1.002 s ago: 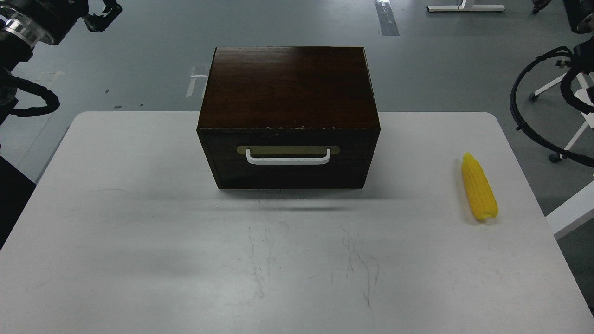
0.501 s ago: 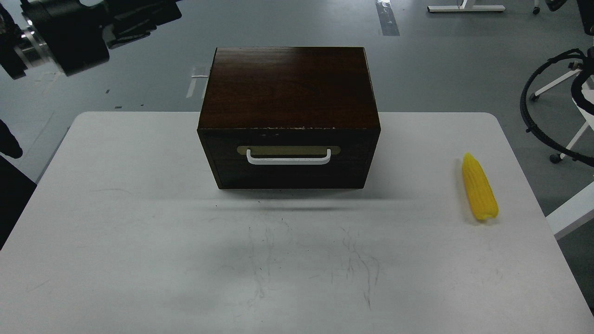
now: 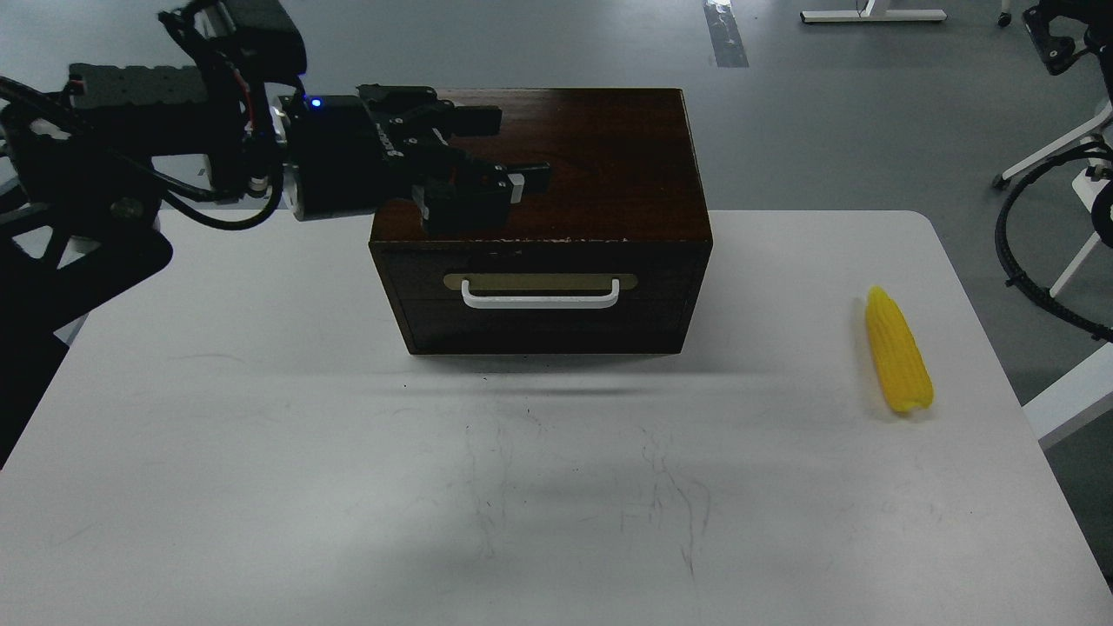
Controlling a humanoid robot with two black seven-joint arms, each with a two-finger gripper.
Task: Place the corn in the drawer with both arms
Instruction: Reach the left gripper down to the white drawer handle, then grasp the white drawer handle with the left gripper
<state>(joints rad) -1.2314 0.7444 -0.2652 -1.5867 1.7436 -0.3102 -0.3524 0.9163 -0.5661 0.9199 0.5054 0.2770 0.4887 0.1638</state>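
Observation:
The dark wooden box (image 3: 565, 148) stands at the back middle of the white table (image 3: 261, 435). Its drawer (image 3: 539, 300) is closed, with a white bar handle (image 3: 540, 300) on a beige backplate. The yellow corn (image 3: 898, 363) lies on the table at the right, far from both arms. My left gripper (image 3: 522, 146) is open and empty, hovering over the left part of the box top, fingers pointing right. A dark end of my right arm (image 3: 1054, 43) shows at the top right corner, off the table; its fingers cannot be told apart.
Black cable loops (image 3: 1017, 252) hang beyond the table's right edge. White chair legs (image 3: 1074, 152) and a white frame (image 3: 869, 14) stand on the grey floor behind. Scuff marks cross the table's front middle.
My left arm has swung in from the top left corner, and its gripper now hovers over the box top. The right arm's dark end has come lower at the top right. Corn and box are unmoved.

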